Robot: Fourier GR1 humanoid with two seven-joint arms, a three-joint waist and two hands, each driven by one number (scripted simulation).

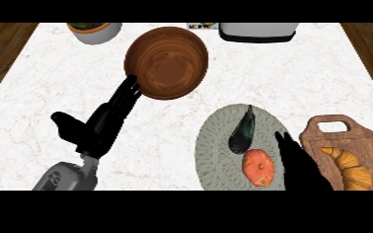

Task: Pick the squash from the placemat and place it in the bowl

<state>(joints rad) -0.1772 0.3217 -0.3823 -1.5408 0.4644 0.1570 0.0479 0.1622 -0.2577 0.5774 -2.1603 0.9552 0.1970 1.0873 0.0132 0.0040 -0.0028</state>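
A white marble counter point(51, 79) seen from steeply above. Just above centre, toward 12 o'clock, sits a round brown wooden bowl point(167, 61) with nothing in it. At 5 o'clock from centre lies an oval grey-green placemat point(217, 148). The orange, rounded squash point(258, 168) rests on the mat's lower half, and a dark, slender eggplant point(242, 131) lies just above it at its 11 o'clock. The right hand point(302, 170) comes in from the lower edge at the squash's 3 o'clock, just beside it. Its fingers point(282, 139) are straight and point toward 12 o'clock, with nothing in their grasp. Whether they touch the squash cannot be told. The left hand point(98, 126) lies at 8 o'clock from centre, thumb spread, straight fingers reaching toward 1 o'clock. Their tips meet the bowl's left rim and they hold nothing. At the far right, at 4 o'clock, a wooden cutting board point(318, 139) carries a croissant point(348, 165). Along the far edge stand a white plant pot point(93, 32) at 11 o'clock and a white appliance point(258, 31) at 1 o'clock.
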